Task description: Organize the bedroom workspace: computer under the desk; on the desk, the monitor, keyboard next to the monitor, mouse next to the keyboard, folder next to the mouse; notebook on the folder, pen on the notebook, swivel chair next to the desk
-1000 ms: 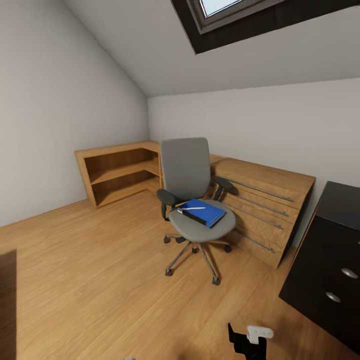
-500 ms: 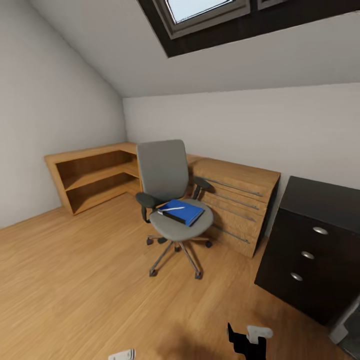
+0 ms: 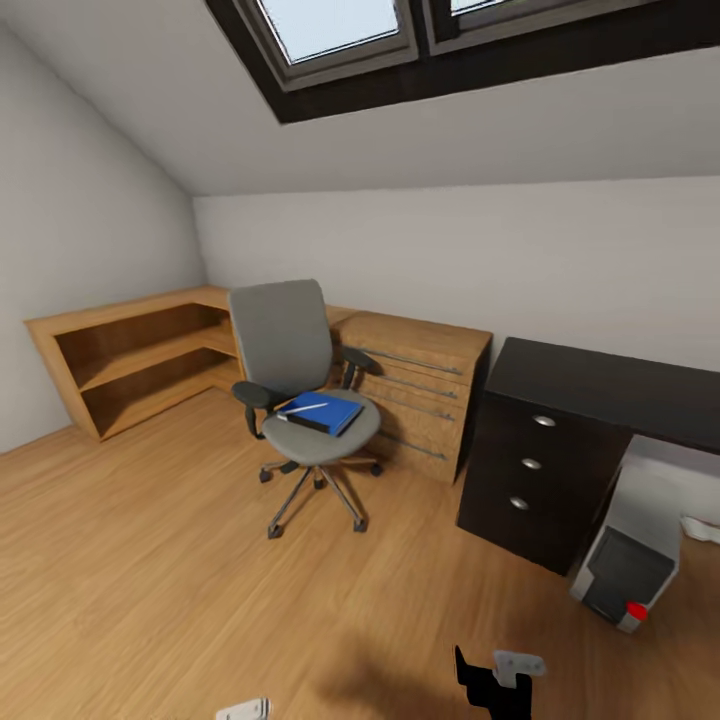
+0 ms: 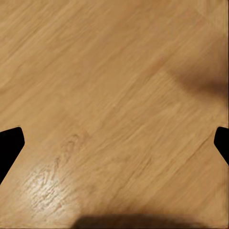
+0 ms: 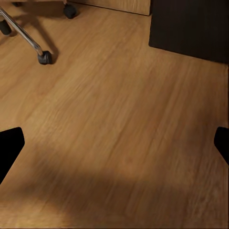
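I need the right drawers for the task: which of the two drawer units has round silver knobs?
The glossy black drawer block at the desk's end, beside the silver-grey computer tower. The light-wood cabinet behind the grey swivel chair has long bar handles instead.

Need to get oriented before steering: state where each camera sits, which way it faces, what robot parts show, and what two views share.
Head view: high on the robot, facing forward and down at the swivel chair, desk and computer; right gripper at the bottom edge.
Left wrist view: faces the wood floor; dark fingertips at the edges.
Right wrist view: faces floor, a chair caster; fingertips apart.
Shared: chair, floor.
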